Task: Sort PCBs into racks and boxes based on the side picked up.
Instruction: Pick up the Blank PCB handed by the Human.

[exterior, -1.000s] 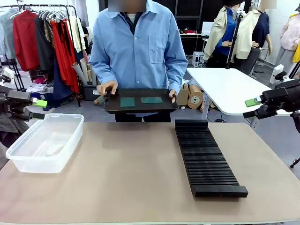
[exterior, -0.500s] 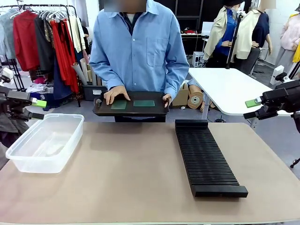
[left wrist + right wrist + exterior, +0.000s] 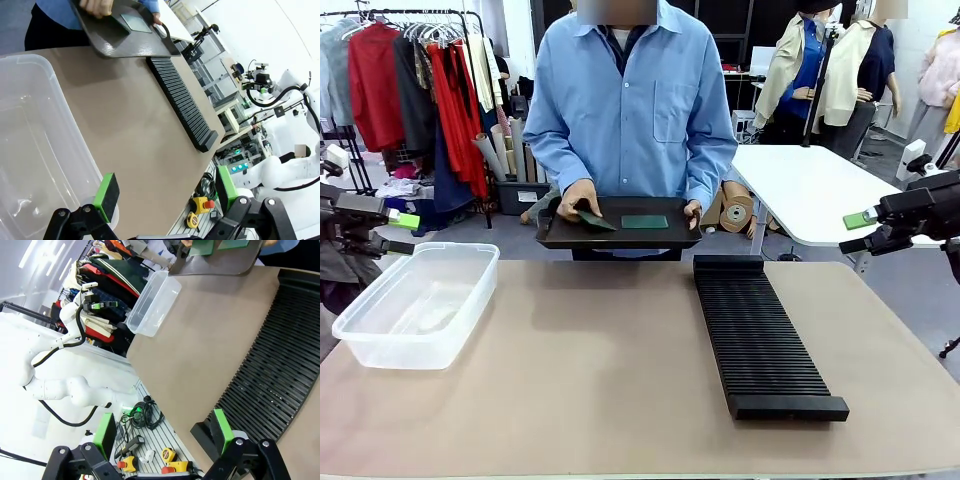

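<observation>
At the table's far edge a person holds a flat black tray [image 3: 620,236] carrying two green PCBs. One PCB [image 3: 645,221] lies flat, the other PCB [image 3: 593,219] is tilted up under the person's hand [image 3: 578,195]. The long black slotted rack [image 3: 760,335] lies right of centre, and the clear tub [image 3: 415,300] stands at the left. My left gripper [image 3: 405,233] hovers open beyond the tub's far left corner. My right gripper [image 3: 853,230] hangs open off the far right, past the rack. In the wrist views, both the left gripper [image 3: 165,192] and the right gripper [image 3: 164,431] hold nothing.
The tan tabletop [image 3: 590,360] is bare between tub and rack. A white table [image 3: 810,185] and cardboard rolls [image 3: 735,208] stand behind at the right, and a clothes rail [image 3: 410,80] at the back left.
The person has shifted the tray a little to the right and tipped the left PCB up with a hand. Both arms stay still.
</observation>
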Controlling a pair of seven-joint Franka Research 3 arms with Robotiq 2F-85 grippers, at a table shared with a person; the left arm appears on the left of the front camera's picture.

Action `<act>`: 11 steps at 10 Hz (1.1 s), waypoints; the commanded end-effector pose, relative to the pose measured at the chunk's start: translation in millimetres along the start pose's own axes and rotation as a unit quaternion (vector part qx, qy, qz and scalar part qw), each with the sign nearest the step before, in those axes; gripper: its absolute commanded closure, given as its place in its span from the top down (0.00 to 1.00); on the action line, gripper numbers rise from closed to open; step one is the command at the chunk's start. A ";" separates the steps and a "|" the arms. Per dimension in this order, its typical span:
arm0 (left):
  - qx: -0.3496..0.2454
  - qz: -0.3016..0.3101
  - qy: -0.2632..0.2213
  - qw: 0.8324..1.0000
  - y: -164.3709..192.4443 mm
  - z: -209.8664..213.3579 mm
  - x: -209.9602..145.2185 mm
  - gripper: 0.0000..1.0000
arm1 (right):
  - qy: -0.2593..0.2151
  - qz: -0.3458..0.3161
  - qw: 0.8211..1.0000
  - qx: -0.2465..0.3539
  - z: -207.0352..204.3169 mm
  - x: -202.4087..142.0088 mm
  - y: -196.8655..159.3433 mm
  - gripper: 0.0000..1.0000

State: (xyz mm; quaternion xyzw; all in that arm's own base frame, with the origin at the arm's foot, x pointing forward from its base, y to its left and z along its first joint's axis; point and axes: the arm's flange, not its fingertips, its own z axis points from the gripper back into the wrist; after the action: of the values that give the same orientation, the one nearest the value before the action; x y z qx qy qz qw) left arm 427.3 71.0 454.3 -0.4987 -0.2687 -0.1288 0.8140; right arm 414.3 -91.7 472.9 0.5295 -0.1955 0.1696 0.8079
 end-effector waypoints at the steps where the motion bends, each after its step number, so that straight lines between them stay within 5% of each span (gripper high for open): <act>1: -0.003 0.000 -0.002 1.000 0.7 1.1 -0.2 1.00 | -0.002 -0.003 1.000 0.002 -0.5 1.3 1.6 1.00; 11: -0.003 0.000 -0.002 1.000 0.7 1.1 -0.2 1.00 | -0.002 -0.003 1.000 0.002 -0.5 1.3 1.6 1.00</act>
State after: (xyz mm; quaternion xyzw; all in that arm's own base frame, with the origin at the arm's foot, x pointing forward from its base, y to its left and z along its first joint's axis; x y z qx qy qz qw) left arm 427.3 71.0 454.3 -0.4987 -0.2687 -0.1288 0.8140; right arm 414.3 -91.8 472.9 0.5294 -0.1956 0.1695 0.8079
